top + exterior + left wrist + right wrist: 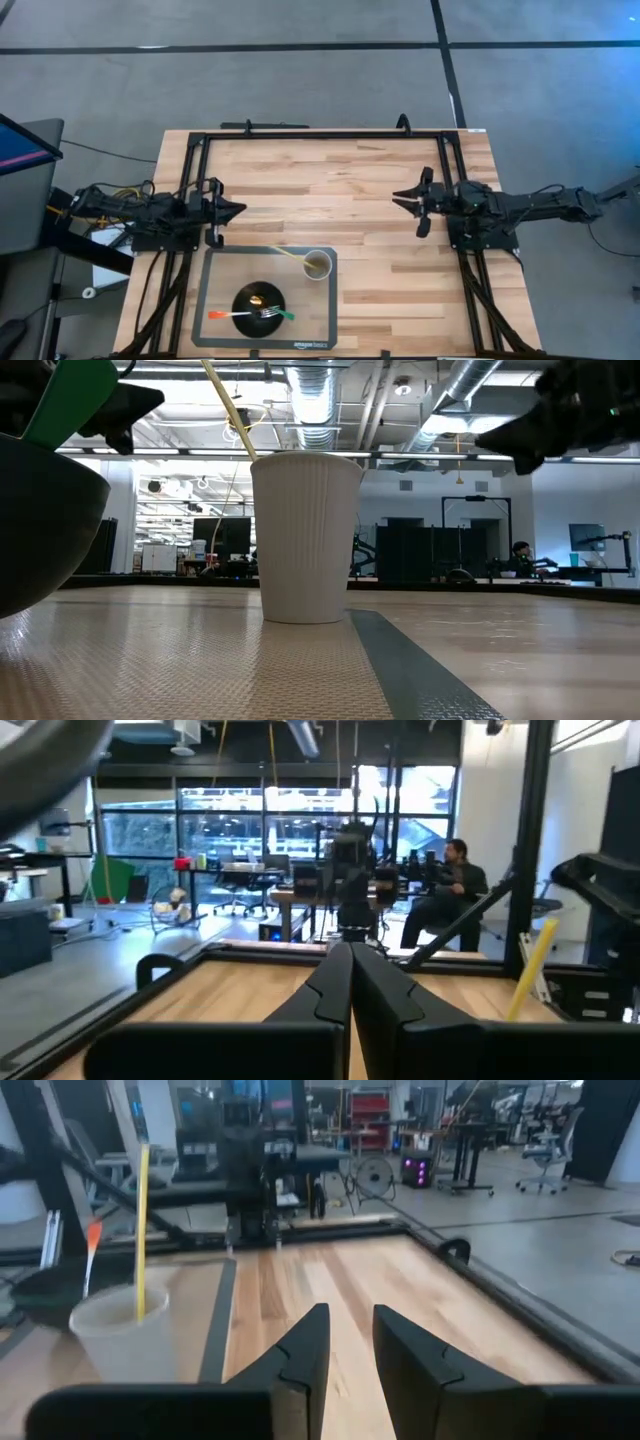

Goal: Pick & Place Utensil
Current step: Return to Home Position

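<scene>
A black bowl (pixel 260 300) sits on a grey mat (pixel 215 290) near the table's near edge. Across the bowl's rim lie an orange-handled utensil (pixel 222 315) and a green-handled fork (pixel 280 314). A white paper cup (pixel 318 264) stands upright on the mat's far right corner, and a yellow stick (pixel 142 1230) leans inside it. My left gripper (pixel 237 210) hovers shut just beyond the mat's far left corner. My right gripper (pixel 402 200) hovers open over bare wood, to the right of the cup. Neither one touches anything.
A black metal frame (pixel 320 133) runs along the far edge and down both sides of the wooden table. Bare wood lies between the two grippers and to the right of the mat. A person (pixel 455 885) sits in the room beyond the table.
</scene>
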`<move>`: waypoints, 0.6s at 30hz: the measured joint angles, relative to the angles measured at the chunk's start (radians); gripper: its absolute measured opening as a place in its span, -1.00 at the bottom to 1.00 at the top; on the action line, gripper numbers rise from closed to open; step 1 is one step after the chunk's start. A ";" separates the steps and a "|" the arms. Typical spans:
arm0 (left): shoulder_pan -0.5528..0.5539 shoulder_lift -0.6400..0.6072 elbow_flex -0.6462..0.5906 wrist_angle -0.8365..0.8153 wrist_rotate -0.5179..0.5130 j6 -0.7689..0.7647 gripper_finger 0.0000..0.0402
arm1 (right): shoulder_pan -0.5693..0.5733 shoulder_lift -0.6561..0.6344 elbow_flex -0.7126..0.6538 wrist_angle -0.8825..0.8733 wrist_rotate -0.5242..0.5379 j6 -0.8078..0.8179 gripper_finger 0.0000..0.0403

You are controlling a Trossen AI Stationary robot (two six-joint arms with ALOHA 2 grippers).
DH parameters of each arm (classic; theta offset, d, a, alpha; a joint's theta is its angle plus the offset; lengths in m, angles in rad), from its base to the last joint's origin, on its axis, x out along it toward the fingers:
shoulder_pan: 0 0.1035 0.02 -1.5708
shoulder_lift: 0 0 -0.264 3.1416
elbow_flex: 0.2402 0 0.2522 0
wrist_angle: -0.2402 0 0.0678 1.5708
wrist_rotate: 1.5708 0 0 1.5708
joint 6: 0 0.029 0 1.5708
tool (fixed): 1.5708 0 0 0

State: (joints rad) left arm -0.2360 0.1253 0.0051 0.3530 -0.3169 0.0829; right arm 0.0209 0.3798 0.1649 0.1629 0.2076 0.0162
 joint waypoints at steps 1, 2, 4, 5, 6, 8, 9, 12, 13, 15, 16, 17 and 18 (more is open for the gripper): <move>0.007 0.000 0.000 0.001 0.014 -0.004 -0.97 | 0.005 -0.016 -0.019 -0.004 0.000 0.000 -0.63; 0.014 0.000 0.000 0.001 0.031 -0.005 -0.97 | 0.009 -0.031 -0.038 -0.009 0.000 0.000 -0.63; 0.024 0.000 0.000 0.001 0.044 -0.005 -0.96 | 0.013 -0.066 -0.076 -0.005 0.000 0.000 -0.63; 0.028 0.000 0.000 0.001 0.043 -0.005 -0.95 | 0.012 -0.088 -0.090 -0.007 0.000 0.000 -0.63; 0.033 0.000 0.000 0.001 0.043 -0.005 -0.95 | 0.009 -0.110 -0.099 -0.007 0.000 0.000 -0.63; 0.043 0.000 0.000 0.000 0.040 0.004 -0.95 | 0.007 -0.148 -0.115 0.001 0.000 0.000 -0.63; 0.049 0.000 0.000 0.000 0.035 0.009 -0.95 | 0.008 -0.166 -0.125 0.001 0.000 0.000 -0.63; 0.064 0.000 0.000 0.000 0.007 0.016 -0.97 | 0.012 -0.212 -0.156 -0.031 0.000 -0.006 -0.63; 0.070 0.000 0.000 0.000 0.001 0.017 -0.97 | 0.012 -0.226 -0.157 -0.051 -0.001 -0.003 -0.63; 0.077 0.000 0.000 0.000 -0.002 0.017 -0.96 | 0.012 -0.245 -0.157 -0.112 -0.001 0.026 -0.63; 0.080 0.000 0.000 0.000 -0.002 0.017 -0.95 | 0.012 -0.250 -0.157 -0.118 -0.003 0.034 -0.63; 0.081 0.000 0.000 0.000 -0.001 0.017 -0.95 | 0.012 -0.252 -0.157 -0.117 -0.007 0.035 -0.63; 0.081 0.000 0.000 0.000 -0.001 0.017 -0.94 | 0.014 -0.257 -0.157 -0.118 -0.012 0.036 -0.63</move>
State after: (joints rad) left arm -0.1547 0.1257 0.0055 0.3527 -0.3177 0.0998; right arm 0.0344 0.1232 0.0078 0.0451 0.1960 0.0520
